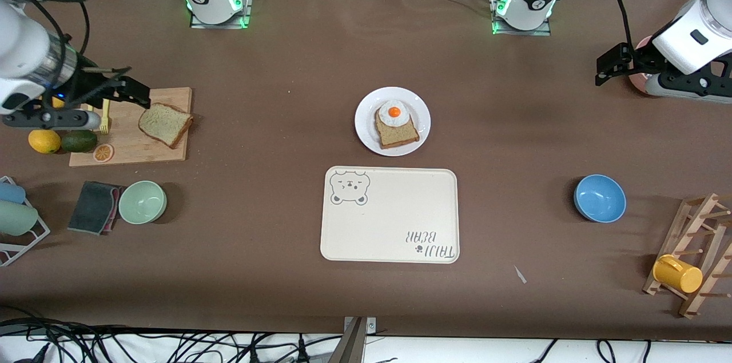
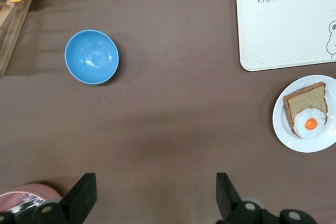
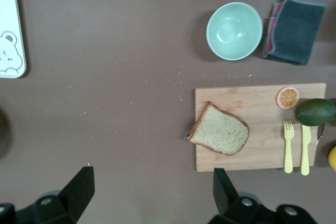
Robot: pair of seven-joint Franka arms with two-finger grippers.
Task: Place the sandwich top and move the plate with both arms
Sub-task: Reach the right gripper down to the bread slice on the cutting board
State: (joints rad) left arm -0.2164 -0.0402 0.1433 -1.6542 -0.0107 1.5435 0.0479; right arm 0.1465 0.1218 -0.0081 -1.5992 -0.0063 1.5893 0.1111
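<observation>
The sandwich top (image 1: 164,124), a light speckled bread slice, lies on a wooden cutting board (image 1: 132,150) at the right arm's end; it also shows in the right wrist view (image 3: 219,136). The white plate (image 1: 366,123) sits mid-table and holds a darker toast slice (image 1: 398,133) topped with a fried egg (image 1: 393,112); the plate also shows in the left wrist view (image 2: 281,125). My right gripper (image 1: 132,94) (image 3: 152,179) is open and empty over the board's edge beside the bread. My left gripper (image 1: 613,66) (image 2: 156,182) is open and empty over the table at the left arm's end.
A cream bear-print tray (image 1: 390,214) lies nearer the camera than the plate. A blue bowl (image 1: 599,198) and a wooden rack with a yellow cup (image 1: 677,273) stand toward the left arm's end. A green bowl (image 1: 142,202), grey cloth (image 1: 94,207), lemon (image 1: 44,140) and avocado (image 1: 79,140) lie by the board.
</observation>
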